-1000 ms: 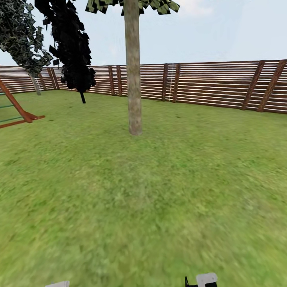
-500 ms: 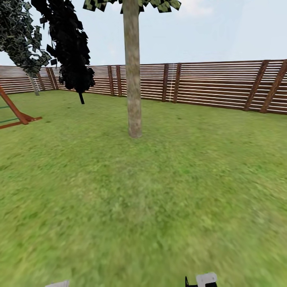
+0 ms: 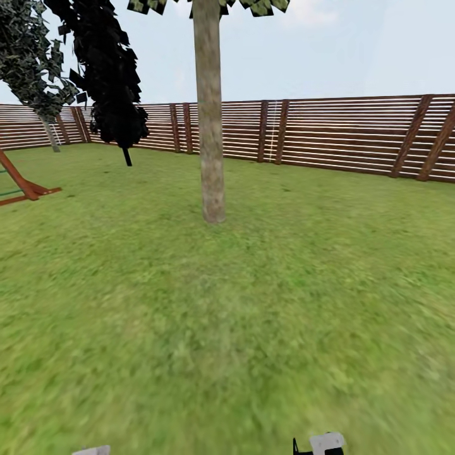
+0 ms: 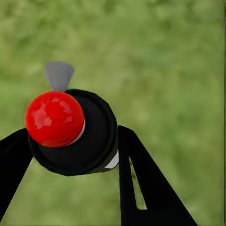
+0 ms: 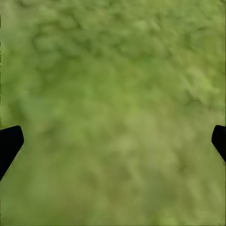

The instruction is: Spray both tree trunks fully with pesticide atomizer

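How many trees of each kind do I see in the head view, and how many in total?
Pale-trunk tree, near: 1
Pale-trunk tree, far by the fence: 1
Near-black cone-shaped tree: 1
Total: 3

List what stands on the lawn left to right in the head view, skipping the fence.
Red-brown wooden frame → grey-trunked leafy tree by the far fence → near-black cone-shaped tree → tan-grey tree trunk, nearest and tallest in the picture.
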Controlling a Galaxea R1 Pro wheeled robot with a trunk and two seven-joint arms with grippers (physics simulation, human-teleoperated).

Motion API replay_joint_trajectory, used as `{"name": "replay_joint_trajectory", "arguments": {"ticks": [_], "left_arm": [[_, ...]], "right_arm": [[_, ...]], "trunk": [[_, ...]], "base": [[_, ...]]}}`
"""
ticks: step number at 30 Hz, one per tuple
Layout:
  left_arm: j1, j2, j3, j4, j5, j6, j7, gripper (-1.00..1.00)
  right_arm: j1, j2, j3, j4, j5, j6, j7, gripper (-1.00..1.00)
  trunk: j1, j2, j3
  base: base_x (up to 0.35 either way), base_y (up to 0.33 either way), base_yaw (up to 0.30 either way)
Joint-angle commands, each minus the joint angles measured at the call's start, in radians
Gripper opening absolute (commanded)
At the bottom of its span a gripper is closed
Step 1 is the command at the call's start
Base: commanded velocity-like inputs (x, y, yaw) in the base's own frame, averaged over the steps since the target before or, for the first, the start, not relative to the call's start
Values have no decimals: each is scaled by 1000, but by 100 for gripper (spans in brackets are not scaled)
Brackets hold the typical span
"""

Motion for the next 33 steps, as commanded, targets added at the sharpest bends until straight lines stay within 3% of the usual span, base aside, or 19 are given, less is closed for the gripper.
{"name": "replay_joint_trajectory", "arguments": {"ticks": [1,9,14,21,26,33], "left_arm": [[0,-2,0,0,0,0,-2,-100],[0,-5,0,1,1,0,-5,-100],[0,-7,-3,1,0,1,-6,-100],[0,-7,-2,1,1,1,-3,-100],[0,-8,-3,3,0,1,3,-100],[0,-8,-3,3,-1,1,3,-100]], "right_arm": [[0,1,0,0,-1,0,1,100],[0,-11,-1,-15,1,-2,2,100],[0,-44,3,-20,2,-4,4,100],[0,-40,5,-23,2,-4,4,100],[0,-42,1,-99,0,-7,-2,100],[0,-41,2,-73,0,-7,-3,100]], "trunk": [[0,0,0],[0,0,0],[0,0,0],[0,0,0],[0,0,0],[0,0,0]], "base": [[337,0,0],[336,0,0],[336,0,0],[336,0,0],[336,0,0],[336,0,39]]}}
